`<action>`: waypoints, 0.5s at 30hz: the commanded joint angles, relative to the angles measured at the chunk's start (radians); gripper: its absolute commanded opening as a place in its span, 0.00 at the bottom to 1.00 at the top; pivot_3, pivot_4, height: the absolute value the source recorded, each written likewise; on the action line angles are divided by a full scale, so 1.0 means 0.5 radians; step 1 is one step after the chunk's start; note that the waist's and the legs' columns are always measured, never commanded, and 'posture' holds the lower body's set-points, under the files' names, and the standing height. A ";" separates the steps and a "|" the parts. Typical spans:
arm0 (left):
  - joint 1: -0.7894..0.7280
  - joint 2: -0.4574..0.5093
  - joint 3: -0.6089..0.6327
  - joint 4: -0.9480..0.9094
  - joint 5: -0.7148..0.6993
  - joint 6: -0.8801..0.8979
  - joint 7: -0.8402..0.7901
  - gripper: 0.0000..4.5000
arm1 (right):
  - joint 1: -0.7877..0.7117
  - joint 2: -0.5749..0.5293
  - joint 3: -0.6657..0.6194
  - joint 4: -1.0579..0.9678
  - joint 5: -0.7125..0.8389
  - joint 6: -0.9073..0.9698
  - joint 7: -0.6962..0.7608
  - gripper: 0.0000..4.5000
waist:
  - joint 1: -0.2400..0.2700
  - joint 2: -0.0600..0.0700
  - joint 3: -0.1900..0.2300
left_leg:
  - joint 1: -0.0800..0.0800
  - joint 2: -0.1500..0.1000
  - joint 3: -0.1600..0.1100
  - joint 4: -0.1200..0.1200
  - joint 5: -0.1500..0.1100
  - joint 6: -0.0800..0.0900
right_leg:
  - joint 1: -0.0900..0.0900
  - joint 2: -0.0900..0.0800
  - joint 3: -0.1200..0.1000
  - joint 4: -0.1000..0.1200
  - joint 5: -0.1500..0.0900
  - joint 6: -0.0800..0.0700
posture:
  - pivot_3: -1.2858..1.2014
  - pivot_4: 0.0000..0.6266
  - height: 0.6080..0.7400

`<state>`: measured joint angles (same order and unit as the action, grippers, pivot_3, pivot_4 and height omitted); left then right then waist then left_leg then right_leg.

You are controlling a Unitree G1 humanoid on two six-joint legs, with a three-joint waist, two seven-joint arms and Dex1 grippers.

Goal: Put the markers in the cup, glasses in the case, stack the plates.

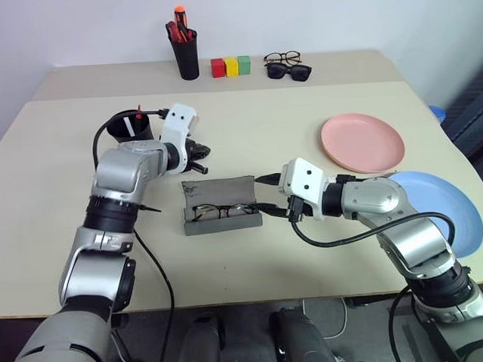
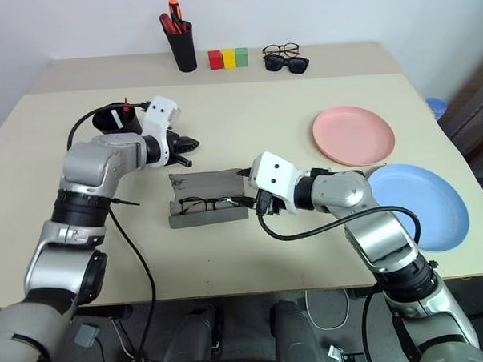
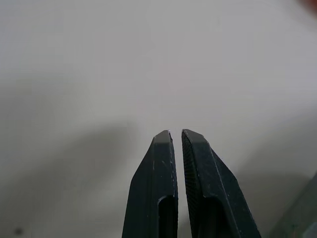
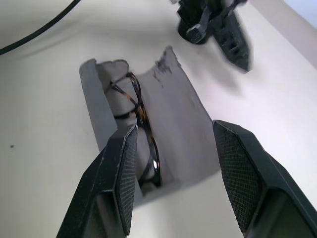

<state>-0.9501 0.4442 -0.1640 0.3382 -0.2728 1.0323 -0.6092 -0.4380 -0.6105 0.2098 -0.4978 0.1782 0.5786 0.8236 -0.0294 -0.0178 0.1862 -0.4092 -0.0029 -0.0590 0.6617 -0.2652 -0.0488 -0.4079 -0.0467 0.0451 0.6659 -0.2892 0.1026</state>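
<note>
Brown tortoiseshell-framed glasses lie in the grey fabric case; fragile, best nudged by the frame; right claw half-open beside it, left claw shut, empty

Beige table ran wall to near edge, with a seam to a second table section at the back. Plain white wall behind it. Even overhead light, soft shadows. Dark floor below the front edge.

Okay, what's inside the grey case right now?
The glasses lie in the open case, its flap laid back. The far end of the frame is in view inside the case.
</note>
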 commanded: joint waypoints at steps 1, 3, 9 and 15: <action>-0.047 0.038 -0.085 0.033 -0.005 0.052 -0.173 0.06 | 0.023 -0.036 -0.101 -0.119 0.016 0.020 -0.053 0.54 | 0.000 0.000 0.000 | 0.000 0.000 0.000 0.000 0.000 0.000 | 0.000 0.000 0.000 0.000 0.000 0.000 | 0.52 0.24 1.00; -0.028 0.064 -0.130 0.005 0.001 0.052 -0.251 0.06 | 0.039 -0.050 -0.117 -0.128 0.011 0.027 -0.070 0.54 | 0.004 0.000 0.000 | 0.000 0.000 0.000 0.000 0.000 0.000 | 0.000 0.000 0.000 0.000 0.000 0.000 | 0.52 0.24 1.00; 0.165 0.243 -0.184 -0.421 -0.043 0.104 -0.419 0.06 | 0.014 -0.064 -0.111 -0.077 -0.011 0.027 -0.119 0.54 | 0.010 0.000 0.000 | 0.000 0.001 -0.001 0.000 0.000 0.000 | 0.000 -0.001 0.001 0.000 0.000 0.000 | 0.52 0.24 1.00; 0.379 0.369 -0.114 -0.915 -0.116 0.235 -0.387 0.06 | -0.018 -0.074 -0.084 -0.002 -0.044 -0.008 -0.122 0.54 | 0.028 0.000 0.000 | 0.000 0.001 0.000 0.001 0.000 0.000 | 0.001 -0.002 0.001 -0.001 0.000 0.000 | 0.52 0.24 1.00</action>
<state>-0.7589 0.6184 -0.2475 -0.0493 -0.3124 1.1364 -0.8027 -0.4320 -0.6413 0.1826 -0.4836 0.1600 0.5936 0.7656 -0.0155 -0.0178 0.1863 -0.4094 -0.0026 -0.0589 0.6622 -0.2652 -0.0490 -0.4074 -0.0481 0.0458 0.6654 -0.2892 0.1025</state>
